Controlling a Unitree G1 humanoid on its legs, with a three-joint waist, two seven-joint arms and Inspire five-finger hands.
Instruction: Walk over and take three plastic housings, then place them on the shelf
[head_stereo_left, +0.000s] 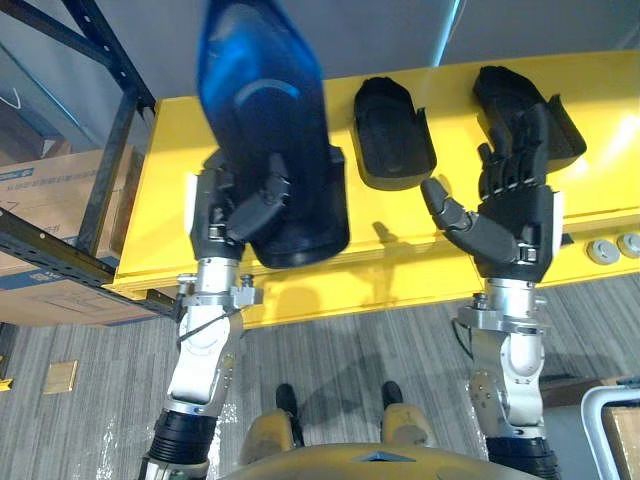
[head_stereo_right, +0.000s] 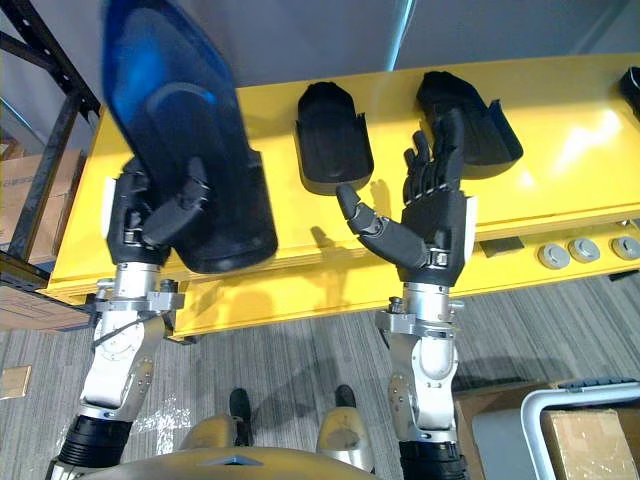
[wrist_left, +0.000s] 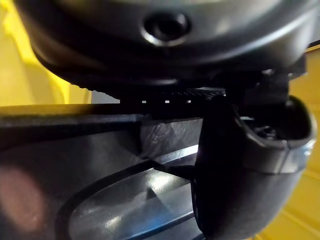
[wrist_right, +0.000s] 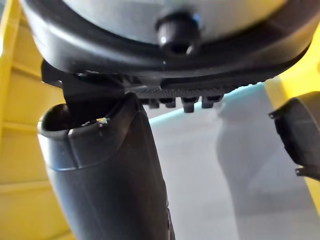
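Over the yellow tabletop (head_stereo_left: 600, 95), the left robot hand (head_stereo_left: 215, 215) grips one plastic housing (head_stereo_left: 265, 110), thumb curled across it, clear of the surface, while the right robot hand (head_stereo_left: 515, 215) hovers open between a second housing (head_stereo_left: 393, 135) and a third housing (head_stereo_left: 565, 135), seemingly ready for another

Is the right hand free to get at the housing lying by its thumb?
Probably yes: the right hand is open and empty, and the housing lies uncovered just beside its thumb, with nothing between them.
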